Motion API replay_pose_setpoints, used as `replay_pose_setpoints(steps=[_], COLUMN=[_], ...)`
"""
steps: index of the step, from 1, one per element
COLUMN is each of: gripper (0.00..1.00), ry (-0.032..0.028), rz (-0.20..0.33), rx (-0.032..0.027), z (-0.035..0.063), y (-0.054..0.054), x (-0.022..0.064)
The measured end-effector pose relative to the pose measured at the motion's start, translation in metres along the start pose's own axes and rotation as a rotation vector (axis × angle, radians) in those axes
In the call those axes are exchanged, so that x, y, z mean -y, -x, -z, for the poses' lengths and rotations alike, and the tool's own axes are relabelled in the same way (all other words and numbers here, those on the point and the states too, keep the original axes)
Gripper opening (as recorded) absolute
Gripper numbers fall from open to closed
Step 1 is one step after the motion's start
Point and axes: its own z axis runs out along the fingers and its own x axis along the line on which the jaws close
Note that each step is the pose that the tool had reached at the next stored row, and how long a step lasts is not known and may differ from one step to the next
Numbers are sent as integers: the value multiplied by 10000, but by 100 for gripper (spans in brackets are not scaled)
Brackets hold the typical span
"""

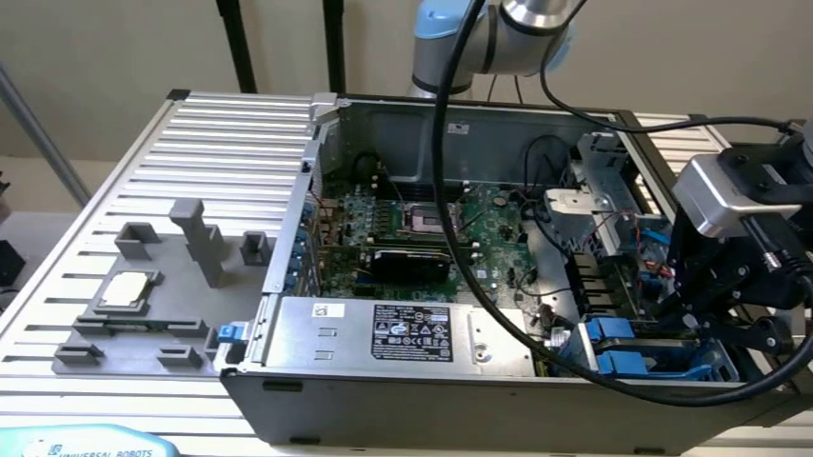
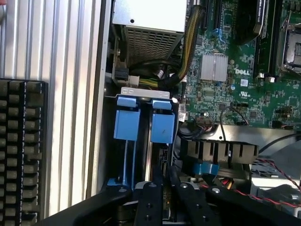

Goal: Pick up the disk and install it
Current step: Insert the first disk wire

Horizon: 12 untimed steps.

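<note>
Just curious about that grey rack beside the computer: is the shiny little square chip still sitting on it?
Yes, the small square silver chip lies on the grey rack, at the exterior view's left, outside the computer case.

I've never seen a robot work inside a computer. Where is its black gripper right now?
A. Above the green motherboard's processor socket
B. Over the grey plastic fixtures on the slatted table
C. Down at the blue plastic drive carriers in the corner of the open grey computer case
C: the black gripper sits low at the blue plastic drive carriers inside the open grey computer case.
</note>
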Motion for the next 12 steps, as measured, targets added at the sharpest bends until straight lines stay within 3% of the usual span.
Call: replay_pose_setpoints(steps=[6,12], gripper=[16,16], ry=[-23,-42], rz=[-308,-534], rx=[-66,-94], z=[-10,-21], y=[12,32], x=[3,3])
